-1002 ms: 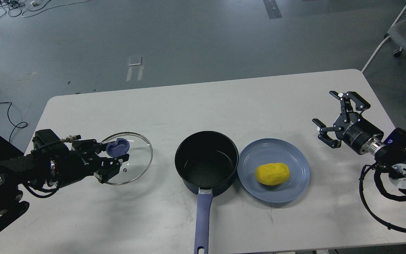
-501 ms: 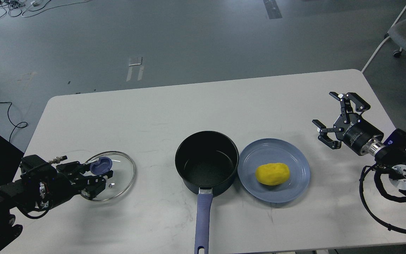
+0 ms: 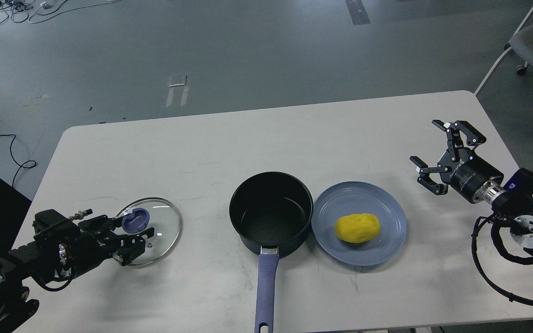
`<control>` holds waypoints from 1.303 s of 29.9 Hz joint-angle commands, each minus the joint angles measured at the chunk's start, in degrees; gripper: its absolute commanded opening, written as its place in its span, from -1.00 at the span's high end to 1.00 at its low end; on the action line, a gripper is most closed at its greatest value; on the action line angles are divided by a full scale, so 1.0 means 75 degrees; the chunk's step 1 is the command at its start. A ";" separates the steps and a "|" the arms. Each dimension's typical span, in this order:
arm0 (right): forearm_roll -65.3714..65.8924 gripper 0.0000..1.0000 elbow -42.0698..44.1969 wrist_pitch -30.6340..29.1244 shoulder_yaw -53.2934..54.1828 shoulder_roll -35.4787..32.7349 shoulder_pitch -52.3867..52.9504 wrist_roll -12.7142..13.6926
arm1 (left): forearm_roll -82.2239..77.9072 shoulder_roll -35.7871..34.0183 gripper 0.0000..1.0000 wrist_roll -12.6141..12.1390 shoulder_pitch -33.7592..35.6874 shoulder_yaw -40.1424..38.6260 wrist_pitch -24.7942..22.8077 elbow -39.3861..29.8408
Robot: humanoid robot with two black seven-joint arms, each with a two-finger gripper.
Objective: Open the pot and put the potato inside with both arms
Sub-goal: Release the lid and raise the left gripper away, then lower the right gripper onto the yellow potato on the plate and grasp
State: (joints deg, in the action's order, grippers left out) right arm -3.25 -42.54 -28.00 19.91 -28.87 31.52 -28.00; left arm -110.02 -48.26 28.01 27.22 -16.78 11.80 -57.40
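Observation:
The dark navy pot (image 3: pixel 271 213) stands open at the table's middle, its black inside empty, its blue-purple handle (image 3: pixel 265 287) pointing at me. Its glass lid (image 3: pixel 158 231) lies low at the table's left front, knob (image 3: pixel 135 220) up. My left gripper (image 3: pixel 127 235) is open around the knob from the left. The yellow potato (image 3: pixel 357 227) lies on a flat blue plate (image 3: pixel 340 196) just right of the pot. My right gripper (image 3: pixel 438 150) is open and empty, above the table to the right of the plate.
The white table (image 3: pixel 257 138) has its right edge close to my right arm. An office chair (image 3: pixel 532 41) stands on the floor at the back right. Cables lie on the floor at the far left.
My left gripper carried the lid down and to the left, away from the pot, then shifted it slightly right. The right arm, pot and potato have not moved.

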 commanded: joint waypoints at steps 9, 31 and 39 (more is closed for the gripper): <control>0.0840 -1.00 -0.0257 0.0000 -0.0018 -0.0462 0.0250 0.0000 | 0.2768 -0.0900 -0.95 -0.0001 0.0834 -0.0036 -0.1158 -0.1390; 0.6701 -1.00 -0.2789 0.0000 -0.6180 -0.0440 0.7093 0.0000 | 1.1727 -0.0738 -0.95 -0.0001 0.2828 -0.1231 -0.4010 -0.2027; 0.9618 -1.00 -0.3503 0.0000 -0.7960 0.0497 0.8183 0.0000 | 1.2419 -0.0410 -0.95 -0.0001 0.2840 -0.1489 -0.4151 -0.2050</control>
State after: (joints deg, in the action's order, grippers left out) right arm 62.13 -67.03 -28.01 -34.67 -27.83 90.11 -28.01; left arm -17.33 -52.44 27.99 48.46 -27.04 -19.23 -72.73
